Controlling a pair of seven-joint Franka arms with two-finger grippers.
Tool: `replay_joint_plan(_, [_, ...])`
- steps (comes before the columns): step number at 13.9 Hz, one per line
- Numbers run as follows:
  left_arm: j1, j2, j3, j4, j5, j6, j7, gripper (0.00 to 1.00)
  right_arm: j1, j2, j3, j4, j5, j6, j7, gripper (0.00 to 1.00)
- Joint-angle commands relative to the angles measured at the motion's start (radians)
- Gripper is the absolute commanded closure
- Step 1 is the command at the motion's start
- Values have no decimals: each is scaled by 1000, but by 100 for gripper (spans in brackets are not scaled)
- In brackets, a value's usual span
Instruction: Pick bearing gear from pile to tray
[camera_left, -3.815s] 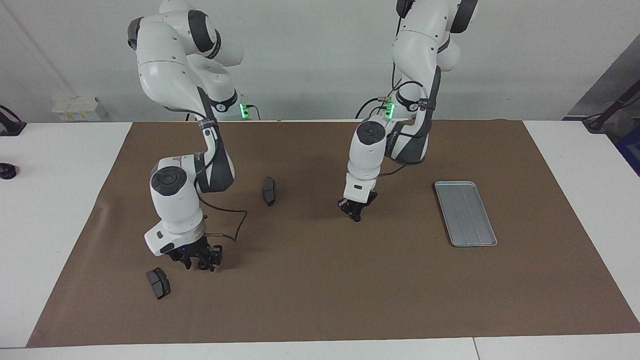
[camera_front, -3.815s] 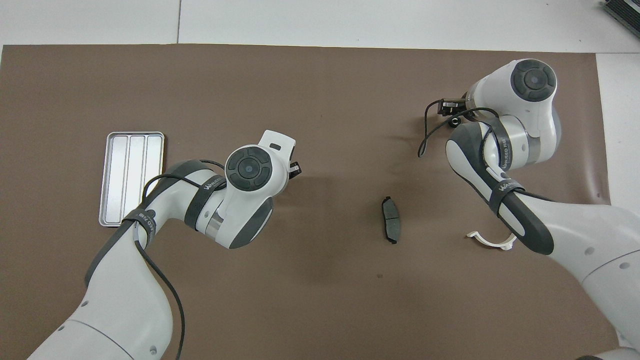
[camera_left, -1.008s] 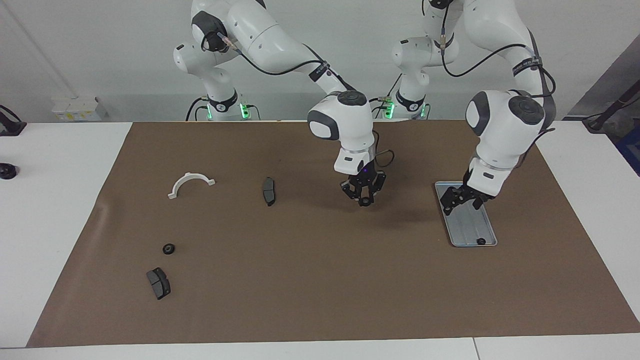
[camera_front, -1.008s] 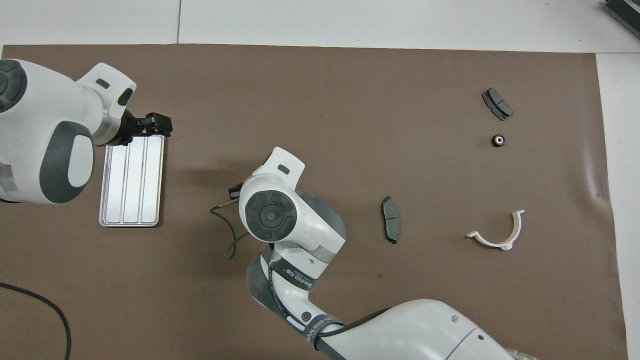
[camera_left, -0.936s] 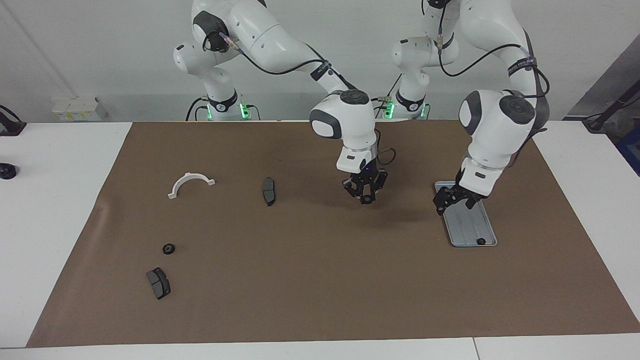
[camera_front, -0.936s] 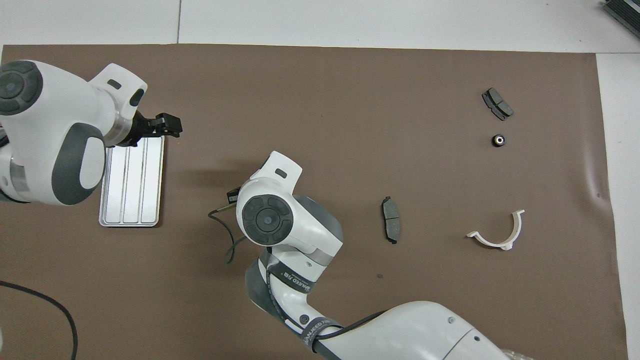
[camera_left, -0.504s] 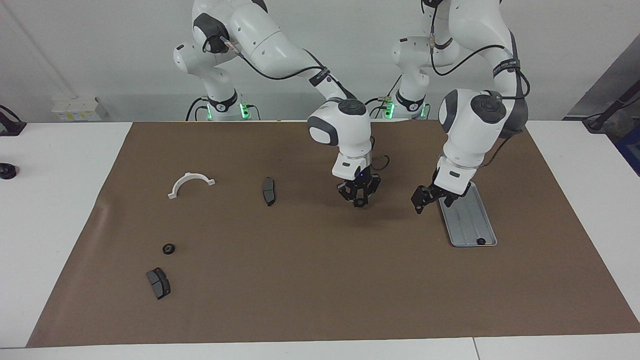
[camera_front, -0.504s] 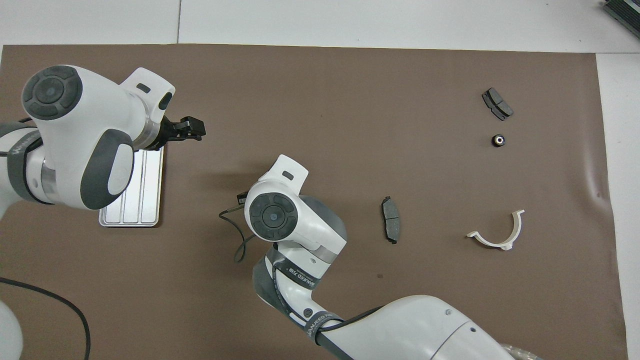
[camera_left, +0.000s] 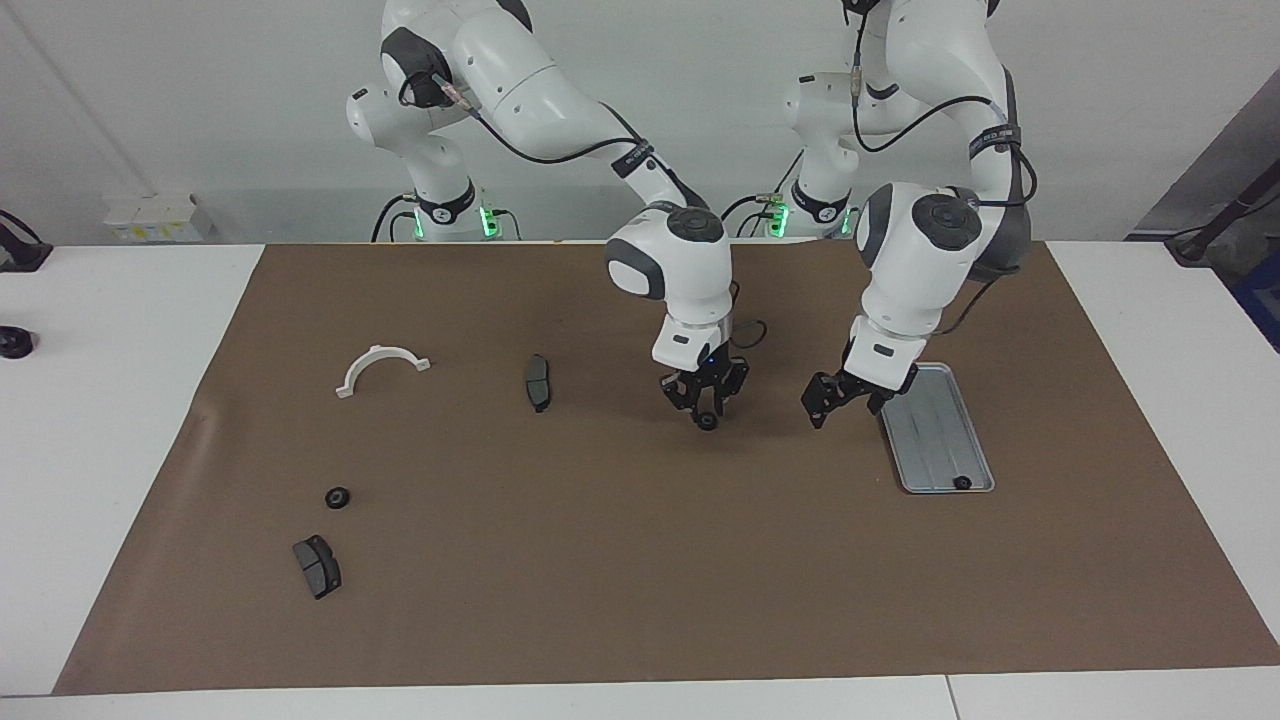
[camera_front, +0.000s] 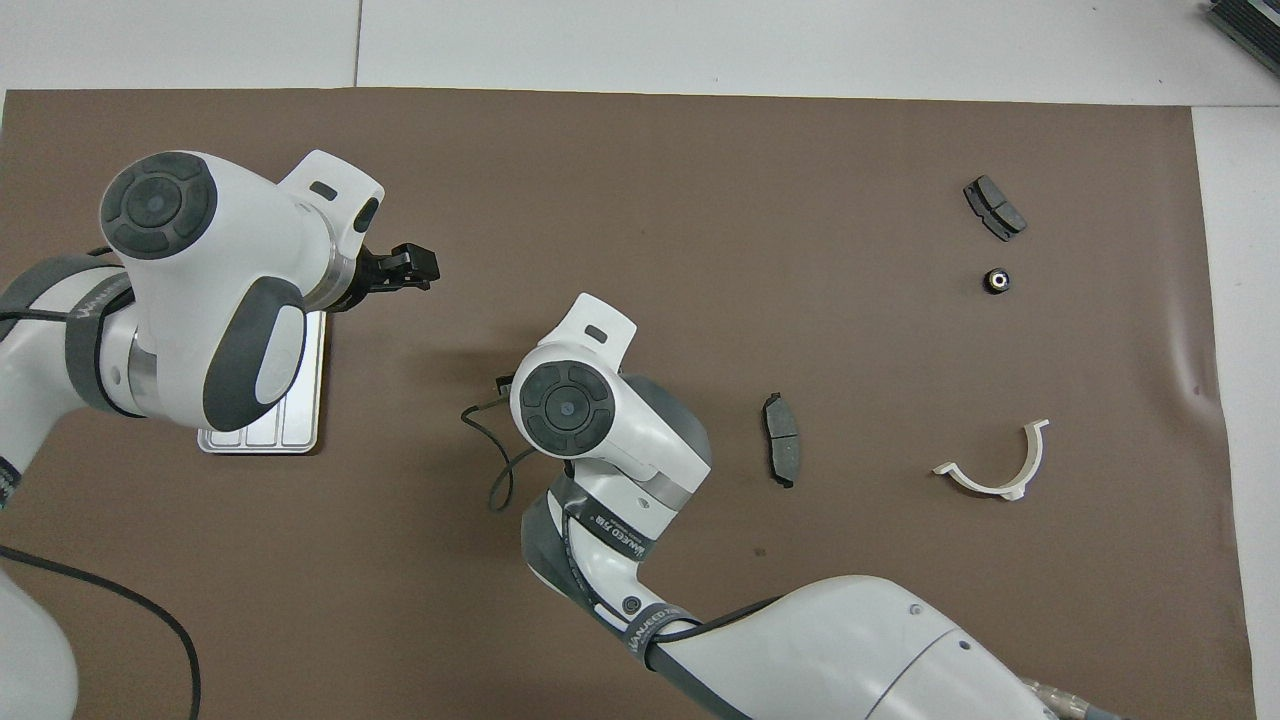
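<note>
The silver-grey ridged tray lies toward the left arm's end of the mat, and one small black bearing gear sits in its corner farthest from the robots. In the overhead view the left arm hides most of the tray. My right gripper hangs low over the middle of the mat, opening to let go of a second black bearing gear; its own wrist hides it in the overhead view. My left gripper is open and empty over the mat beside the tray, and it also shows in the overhead view. A third gear lies toward the right arm's end.
Toward the right arm's end lie a dark brake pad beside the loose gear, a white half-ring clamp and a second brake pad nearer the middle. The brown mat covers the white table.
My left gripper has moved off the tray toward the middle, leaving a gear in the tray. My right gripper with its gear has shifted slightly toward its own end and lower.
</note>
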Motion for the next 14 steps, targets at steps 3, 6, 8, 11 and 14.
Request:
replay_joint_plan(3, [-62, 18, 13, -19, 0, 67, -124, 0, -59, -41, 10, -1, -11, -73, -37, 57])
replay_joint_plan(6, [-134, 93, 13, -11, 106, 124, -293, 0, -174, -67, 10, -1, -8, -99, -93, 57])
replay_joint_plan(8, [-204, 127, 13, -19, 172, 130, -450, 0, -275, -67, 11, -4, -6, -98, -159, 57])
replay_joint_plan(11, [-299, 135, 15, -60, 175, 147, -617, 0, -426, -64, 11, -21, -5, -116, -255, 53])
replay_joint_plan(14, [-333, 147, 15, -76, 175, 181, -665, 24, -559, -73, 11, -38, -5, -228, -328, 49])
